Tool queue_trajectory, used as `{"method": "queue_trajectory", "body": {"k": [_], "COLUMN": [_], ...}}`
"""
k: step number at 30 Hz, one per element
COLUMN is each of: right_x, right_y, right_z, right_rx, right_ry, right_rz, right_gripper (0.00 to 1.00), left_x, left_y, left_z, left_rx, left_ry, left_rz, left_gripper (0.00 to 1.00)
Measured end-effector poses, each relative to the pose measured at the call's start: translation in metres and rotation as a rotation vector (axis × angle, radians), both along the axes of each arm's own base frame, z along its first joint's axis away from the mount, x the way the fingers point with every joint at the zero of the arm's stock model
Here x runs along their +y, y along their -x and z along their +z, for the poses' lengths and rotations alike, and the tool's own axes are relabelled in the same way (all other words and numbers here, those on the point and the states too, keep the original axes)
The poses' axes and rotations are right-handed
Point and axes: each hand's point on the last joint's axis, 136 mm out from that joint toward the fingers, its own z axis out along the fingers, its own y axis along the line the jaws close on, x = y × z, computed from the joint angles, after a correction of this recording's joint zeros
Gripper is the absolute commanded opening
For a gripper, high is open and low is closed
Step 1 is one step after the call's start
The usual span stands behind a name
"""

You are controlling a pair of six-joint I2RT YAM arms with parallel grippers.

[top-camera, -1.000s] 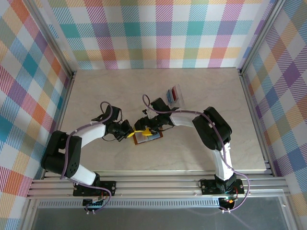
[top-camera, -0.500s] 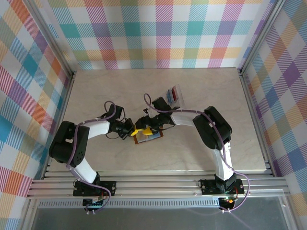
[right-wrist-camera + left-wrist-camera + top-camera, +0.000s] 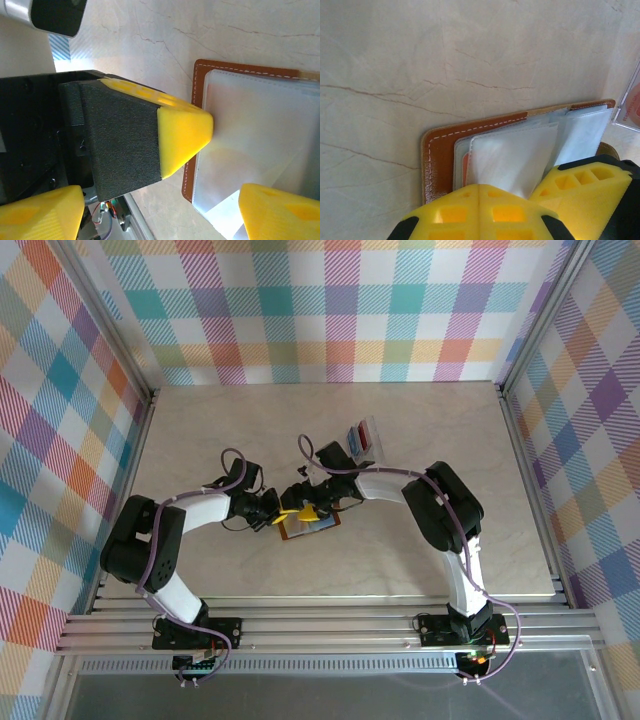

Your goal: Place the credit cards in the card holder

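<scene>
**Both claws at the open card holder, the left one closed**

The left gripper (image 3: 478,195) is fully closed. Its two yellow fingers press together at the edge of the card holder (image 3: 440,150). I cannot tell whether a clear pocket (image 3: 515,155) is pinched between them. Compared with one second ago, this gripper has come a little nearer to the card holder, and the left arm's elbow has swung inward. Since half a second ago almost nothing differs.

The right gripper (image 3: 306,510) has its jaws wide apart and holds nothing. In its wrist view, the left gripper's fingertip and a corner of the card holder lie between its fingers. The card holder has not shifted.

There are two arms, two grippers, one card holder lying open, and one clear tray (image 3: 372,428). The credit cards (image 3: 356,439) are in the tray. One blue and one red show; more I cannot count.

The card holder lies near the middle of the worktop (image 3: 480,490), a little toward the near edge. The tray is near it, toward the far edge. Bare worktop lies open on the left, the right and along the far edge.
</scene>
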Motion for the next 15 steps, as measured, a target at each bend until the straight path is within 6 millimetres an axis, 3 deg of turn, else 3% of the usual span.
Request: {"method": "queue_trajectory", "body": {"k": [4, 8, 11, 15], "right_x": [-0.004, -0.016, -0.042, -0.083], "right_y": [-0.002, -0.015, -0.042, -0.095], "right_z": [0.007, 0.028, 0.049, 0.077], "right_rx": [-0.039, -0.116, -0.194, -0.336], "right_ry": [0.031, 0.060, 0.128, 0.266], "right_rz": [-0.002, -0.045, -0.139, -0.281], "right_gripper": [0.83, 0.79, 0.75, 0.71], "left_x": [-0.002, -0.003, -0.003, -0.004], "left_y": [0.001, 0.001, 0.000, 0.000], "left_z": [-0.001, -0.001, -0.001, -0.001], "left_rx": [-0.004, -0.020, -0.025, -0.028], "left_ry": [-0.003, -0.026, -0.040, -0.053], "left_rz": [-0.012, -0.025, -0.030, -0.033], "left_gripper": [0.00, 0.00, 0.00, 0.00]}}
